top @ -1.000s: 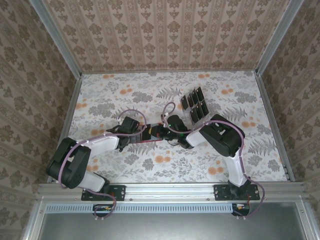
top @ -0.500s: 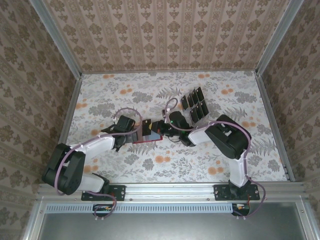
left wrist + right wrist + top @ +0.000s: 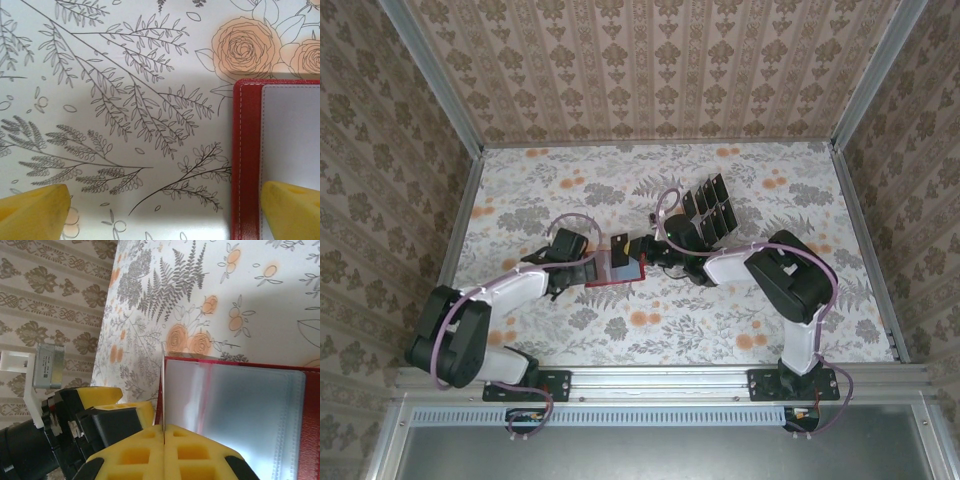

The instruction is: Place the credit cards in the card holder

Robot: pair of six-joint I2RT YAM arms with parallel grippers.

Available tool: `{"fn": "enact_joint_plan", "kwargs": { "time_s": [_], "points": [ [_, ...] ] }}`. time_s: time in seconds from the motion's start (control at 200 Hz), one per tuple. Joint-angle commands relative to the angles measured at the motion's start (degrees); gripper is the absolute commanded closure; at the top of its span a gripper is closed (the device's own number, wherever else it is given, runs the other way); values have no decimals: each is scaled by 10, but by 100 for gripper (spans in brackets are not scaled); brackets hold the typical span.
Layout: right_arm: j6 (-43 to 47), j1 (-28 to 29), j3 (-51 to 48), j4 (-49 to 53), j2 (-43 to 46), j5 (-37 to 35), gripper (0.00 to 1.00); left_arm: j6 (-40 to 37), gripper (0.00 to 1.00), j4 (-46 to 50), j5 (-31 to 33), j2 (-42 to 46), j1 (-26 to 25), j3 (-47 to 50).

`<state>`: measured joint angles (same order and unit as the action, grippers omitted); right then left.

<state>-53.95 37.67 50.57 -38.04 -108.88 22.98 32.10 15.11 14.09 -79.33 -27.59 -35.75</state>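
On the table [image 3: 800, 200] the task looks barely begun. The red wallet [image 3: 615, 272] lies open at centre frame with pockets that look empty, and the rack [image 3: 708, 212] to its upper right stands lined with cards [image 3: 717, 188]. The right gripper [image 3: 164, 440] is pinched on a thin card [image 3: 163, 385], edge-on and hard to make out, above the pockets. The left gripper [image 3: 165, 212] is spread wide across the wallet's edge. Whether any card is tucked in under the arms cannot be told.

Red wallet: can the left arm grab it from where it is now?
Probably yes. The left arm hovers at the edge of the red wallet, jaws wide open, one fingertip over its border, and nothing lies between.
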Motion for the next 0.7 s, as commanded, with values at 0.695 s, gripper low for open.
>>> {"fn": "enact_joint_plan", "kwargs": {
  "time_s": [0.695],
  "points": [
    [-10, -5, 25, -47, -79, 53, 100, 5, 1, 6, 23, -41, 4, 2]
  ]
}}
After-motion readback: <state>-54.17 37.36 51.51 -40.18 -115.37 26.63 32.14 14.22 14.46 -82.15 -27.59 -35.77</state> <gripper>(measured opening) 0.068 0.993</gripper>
